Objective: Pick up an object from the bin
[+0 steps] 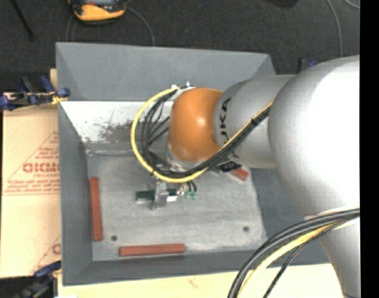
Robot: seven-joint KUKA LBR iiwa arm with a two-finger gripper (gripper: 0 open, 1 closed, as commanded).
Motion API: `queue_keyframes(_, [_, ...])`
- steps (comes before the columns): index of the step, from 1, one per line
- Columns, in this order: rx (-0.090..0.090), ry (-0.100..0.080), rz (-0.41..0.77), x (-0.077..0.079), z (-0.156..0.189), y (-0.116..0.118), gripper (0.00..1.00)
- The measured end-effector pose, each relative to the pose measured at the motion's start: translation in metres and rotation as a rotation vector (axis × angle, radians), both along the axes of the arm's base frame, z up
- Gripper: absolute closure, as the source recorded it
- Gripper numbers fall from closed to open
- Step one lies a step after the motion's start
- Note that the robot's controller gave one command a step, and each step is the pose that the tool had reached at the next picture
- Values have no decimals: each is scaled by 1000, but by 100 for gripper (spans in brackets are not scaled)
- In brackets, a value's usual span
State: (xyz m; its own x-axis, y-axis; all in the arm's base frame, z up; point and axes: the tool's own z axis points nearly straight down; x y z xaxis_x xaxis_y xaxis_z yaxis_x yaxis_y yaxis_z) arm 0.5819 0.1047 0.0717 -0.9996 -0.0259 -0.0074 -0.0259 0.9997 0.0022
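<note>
Gripper (157, 196) hangs low over bare bin (74, 185) floor, grip state indiscernible beneath wrist; left brown bar (96, 208) and front brown bar (152, 249) hug walls, probably limiting grasp clearance.

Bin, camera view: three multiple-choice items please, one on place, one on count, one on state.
1. Where in the bin is the gripper?
A) over the middle of the floor
B) against the far wall
C) outside the rim

2. How many long reddish-brown bars lie on the floor?
A) one
B) two
C) four

3. How does the bottom bar lie?
A) flat along the wall
B) standing on end
C) stacked on another bar

Answers:
1 A, it shows above the floor's middle, apart from both bars.
2 B, the left bar and the bottom bar.
3 A, its full length runs along that wall.
</note>
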Motion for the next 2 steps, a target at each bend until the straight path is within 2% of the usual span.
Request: queue_keyframes(2, [-1,4,0,-1,3,0,100])
